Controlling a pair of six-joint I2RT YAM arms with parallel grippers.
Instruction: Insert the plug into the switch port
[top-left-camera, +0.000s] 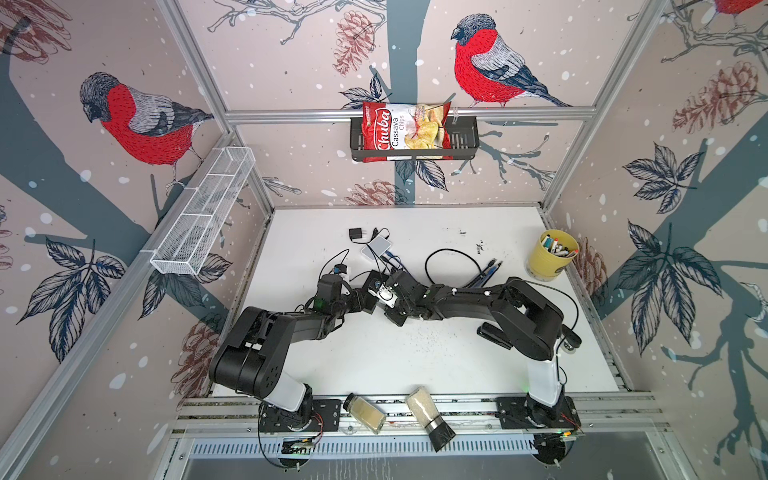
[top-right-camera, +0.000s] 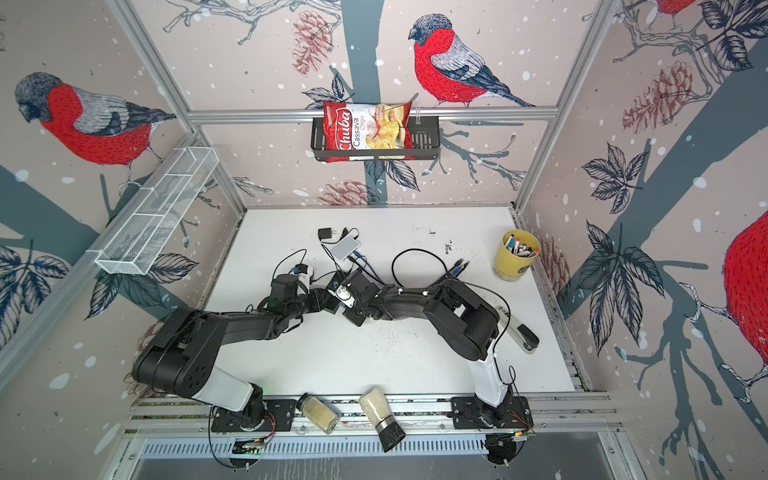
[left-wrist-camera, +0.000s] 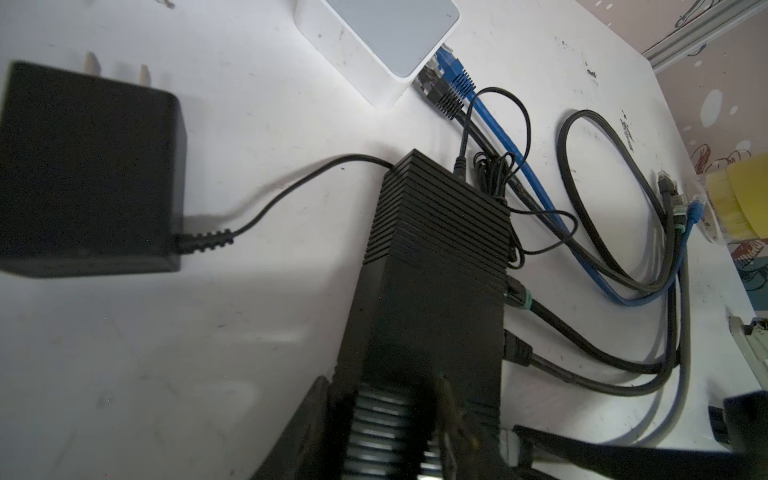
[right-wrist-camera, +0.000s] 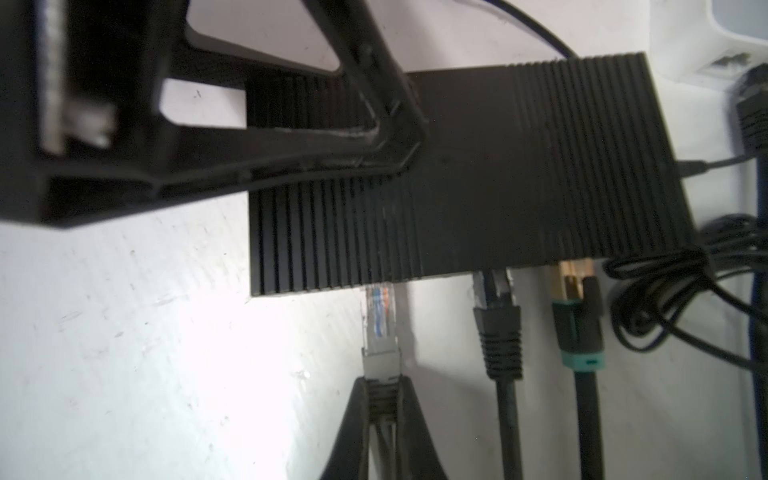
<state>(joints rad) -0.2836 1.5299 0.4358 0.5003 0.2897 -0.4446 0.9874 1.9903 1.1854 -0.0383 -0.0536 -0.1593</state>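
Your right gripper (right-wrist-camera: 380, 384) is pinched on the boot of the clear plug (right-wrist-camera: 379, 328). The plug's tip sits just at the port face of the black switch (right-wrist-camera: 519, 166), beside two seated cables (right-wrist-camera: 498, 332). Its long axis points straight into that face, so the push should run directly ahead of the right arm. Your left gripper (left-wrist-camera: 384, 386) clamps the switch's end, bracing it.

plug (right-wrist-camera: 380, 324): clear; tip at switch's front edge | switch (right-wrist-camera: 519, 166): black; ribbed; flat

2 cables (right-wrist-camera: 500, 332), seemingly seated, beside plug (right-wrist-camera: 380, 328)
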